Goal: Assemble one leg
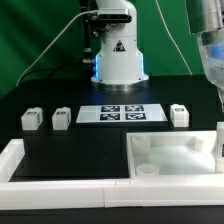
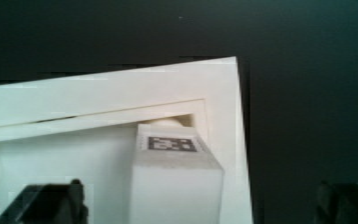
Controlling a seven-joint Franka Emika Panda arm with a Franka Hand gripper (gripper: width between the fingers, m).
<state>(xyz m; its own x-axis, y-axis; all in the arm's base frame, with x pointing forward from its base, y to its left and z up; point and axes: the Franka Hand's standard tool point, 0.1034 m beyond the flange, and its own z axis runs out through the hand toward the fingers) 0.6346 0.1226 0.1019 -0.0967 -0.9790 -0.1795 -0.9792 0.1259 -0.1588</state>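
Observation:
One leg (image 2: 172, 165), a white post with a black-and-white tag, stands in the corner of the white panel (image 2: 87, 110), against its raised rim. My gripper (image 2: 197, 205) is above it and open. The dark fingers (image 2: 51, 202) stand wide on either side of the leg with gaps showing. In the exterior view the gripper (image 1: 216, 105) hangs at the right edge over the panel's (image 1: 170, 155) right corner, with this leg (image 1: 219, 142) below it. Three more legs lie on the black table: two at the exterior view's left (image 1: 32, 119) (image 1: 62, 117) and one at its right (image 1: 179, 114).
The marker board (image 1: 120, 113) lies in the middle in front of the robot base (image 1: 118, 60). A white raised border (image 1: 40, 170) runs along the front and left of the table. A round socket (image 1: 148, 171) sits at the panel's front left corner.

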